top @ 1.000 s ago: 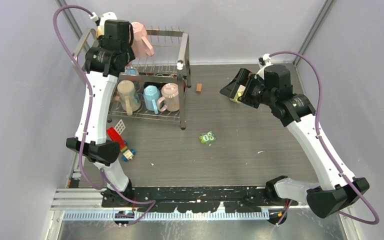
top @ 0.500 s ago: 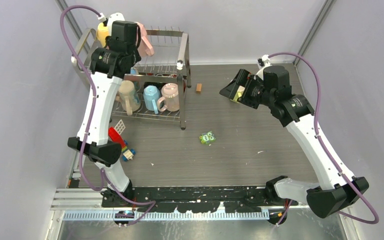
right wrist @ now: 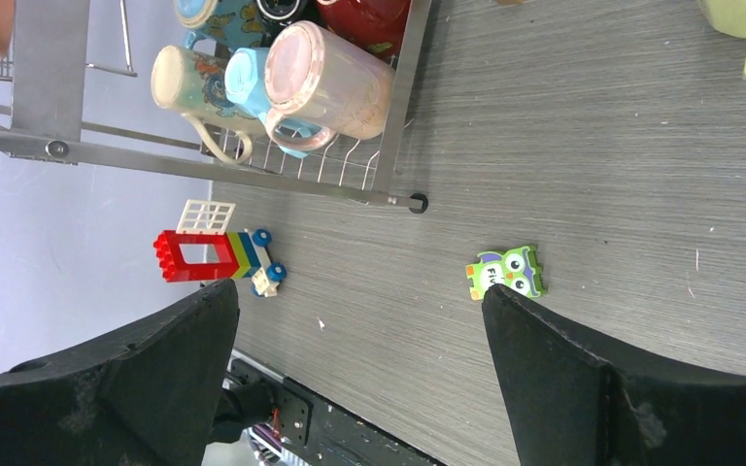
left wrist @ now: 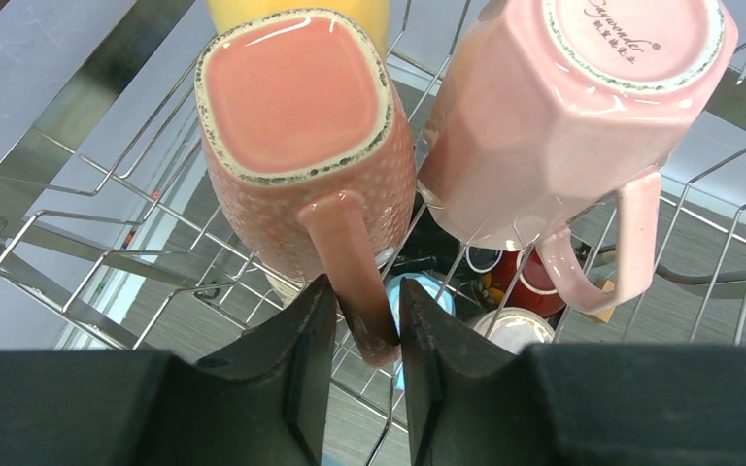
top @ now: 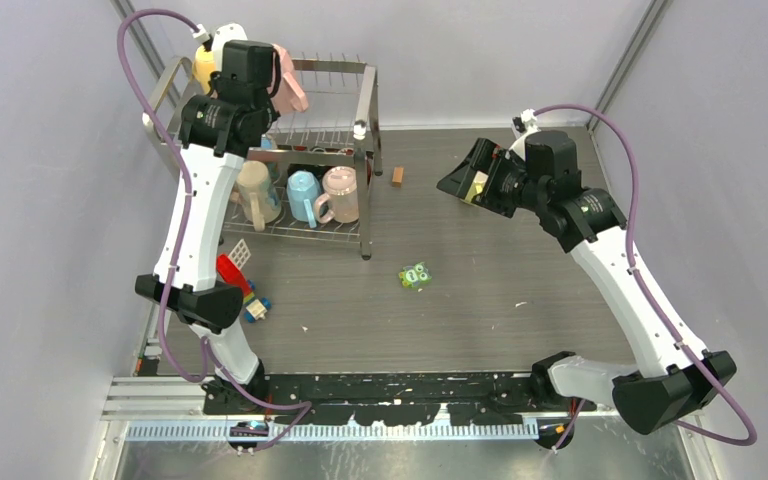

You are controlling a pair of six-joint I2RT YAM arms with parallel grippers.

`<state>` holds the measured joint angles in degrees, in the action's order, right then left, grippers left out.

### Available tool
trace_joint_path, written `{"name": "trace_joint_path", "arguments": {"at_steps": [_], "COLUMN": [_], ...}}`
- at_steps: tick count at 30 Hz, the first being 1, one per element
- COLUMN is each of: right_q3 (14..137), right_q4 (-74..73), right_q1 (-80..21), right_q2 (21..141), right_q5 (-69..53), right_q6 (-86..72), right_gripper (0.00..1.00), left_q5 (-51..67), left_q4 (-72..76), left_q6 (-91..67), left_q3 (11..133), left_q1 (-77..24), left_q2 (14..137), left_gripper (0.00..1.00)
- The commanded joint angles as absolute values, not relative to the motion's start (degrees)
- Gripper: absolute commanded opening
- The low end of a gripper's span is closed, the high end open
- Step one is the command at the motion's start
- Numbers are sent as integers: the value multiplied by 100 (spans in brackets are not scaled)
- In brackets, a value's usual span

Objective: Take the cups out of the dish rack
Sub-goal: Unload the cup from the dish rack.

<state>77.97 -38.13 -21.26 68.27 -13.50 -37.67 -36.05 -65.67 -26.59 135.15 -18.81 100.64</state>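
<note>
mug: dimpled coral ceramic, handle seemingly pinched by left hand | right hand: spread

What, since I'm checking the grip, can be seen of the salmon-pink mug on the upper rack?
The salmon-pink mug is glazed, dotted ceramic with a squarish base, upside down on the dish rack's upper wires beside a paler pink mug. The left end effector's fingers closely flank its handle; a firm grip is unclear.
</note>
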Motion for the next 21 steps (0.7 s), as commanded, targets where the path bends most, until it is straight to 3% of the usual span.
{"name": "trace_joint_path", "arguments": {"at_steps": [1,7,10,21], "right_q3": [7823,7880,7909,8029], "right_q4": [-3585,-3621,-3632,-3656], "right_q1": [-2153,-2149,-2156,-2186], "right_q2": [6852,6879,6906,7000], "right_q5": [-1450,-1468,-1475,-1468], "right_q6": [-3771,-3744,-3736,-3720], "right_gripper": [100,100,100,100], "left_q5": [-3797,-3810,-3839,-3964], "left_q4": [-6468,-6403,-6353,-5825], "left_q6": [-2624,-2555,-2487,-2167], "left_q3": [13750,13783,13831,13911], "left_q1": [-1907,-1907,-1907,-1907], "left_q2": [10044,10037,10028,9765], "left_gripper": [28,14,1,0]}}
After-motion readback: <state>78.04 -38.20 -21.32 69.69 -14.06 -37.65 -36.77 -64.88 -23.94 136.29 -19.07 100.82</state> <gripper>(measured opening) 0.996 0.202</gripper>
